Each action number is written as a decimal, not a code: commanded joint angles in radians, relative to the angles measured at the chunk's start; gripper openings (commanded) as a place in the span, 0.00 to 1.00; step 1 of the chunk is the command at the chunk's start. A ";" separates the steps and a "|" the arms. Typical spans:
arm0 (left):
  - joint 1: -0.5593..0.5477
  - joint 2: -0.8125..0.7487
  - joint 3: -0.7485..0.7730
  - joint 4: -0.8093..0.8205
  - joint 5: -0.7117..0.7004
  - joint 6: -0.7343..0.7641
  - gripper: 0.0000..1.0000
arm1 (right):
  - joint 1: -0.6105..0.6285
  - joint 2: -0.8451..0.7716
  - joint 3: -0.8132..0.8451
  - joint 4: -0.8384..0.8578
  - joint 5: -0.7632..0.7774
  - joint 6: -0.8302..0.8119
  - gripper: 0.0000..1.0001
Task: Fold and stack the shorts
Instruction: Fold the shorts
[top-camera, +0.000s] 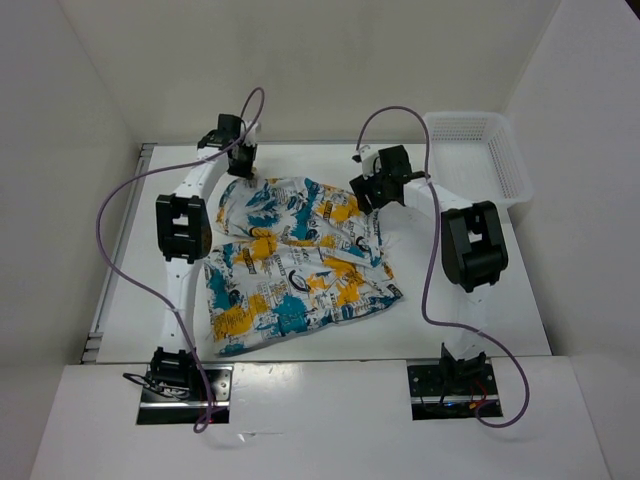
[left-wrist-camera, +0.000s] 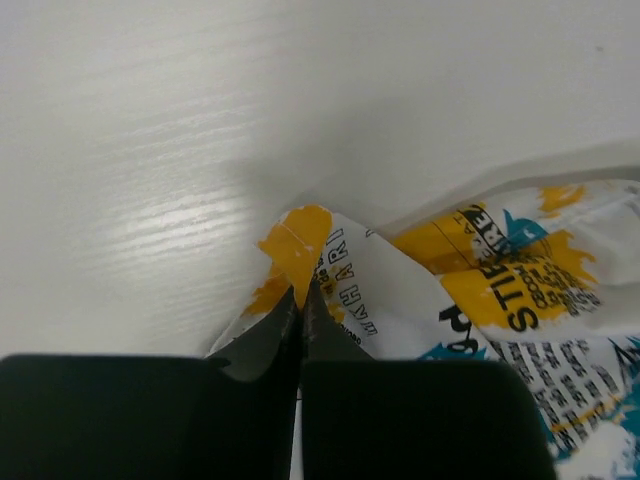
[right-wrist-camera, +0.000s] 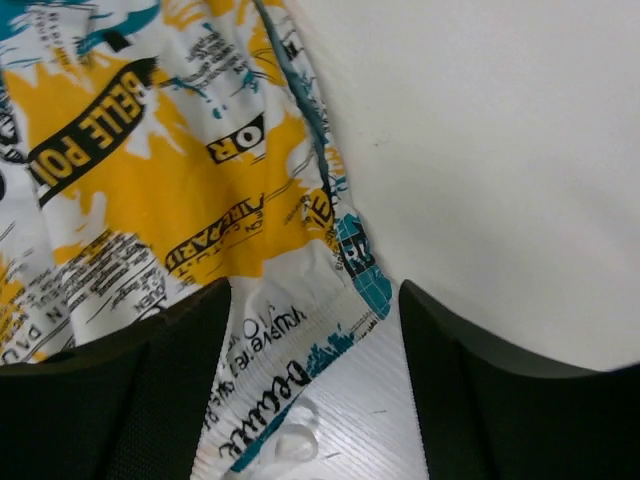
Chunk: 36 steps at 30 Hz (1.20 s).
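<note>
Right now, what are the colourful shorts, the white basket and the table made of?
The shorts look like thin, soft cloth with a matte printed finish: they wrinkle and fold. The basket looks like hard white plastic, its walls a mesh of small holes. The table looks white-coated, with faint wood-grain lines and slight sheen; what's underneath can't be told.

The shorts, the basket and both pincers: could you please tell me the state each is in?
shorts: unfolded, spread rumpled on the table.
left pincer: shut on a yellow corner of the shorts.
right pincer: open, straddling the shorts' edge, not gripping.
basket: upright, at the table's far right.
</note>
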 joint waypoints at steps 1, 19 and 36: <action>-0.002 -0.175 -0.024 -0.002 0.042 0.003 0.00 | 0.010 -0.055 -0.043 -0.005 -0.070 0.014 0.75; -0.045 -0.302 -0.108 0.018 -0.094 0.003 0.00 | 0.020 0.102 0.049 0.104 0.163 -0.002 0.00; -0.109 -0.776 -0.624 -0.016 -0.088 0.003 0.00 | 0.029 -0.356 -0.156 0.009 0.125 -0.241 0.00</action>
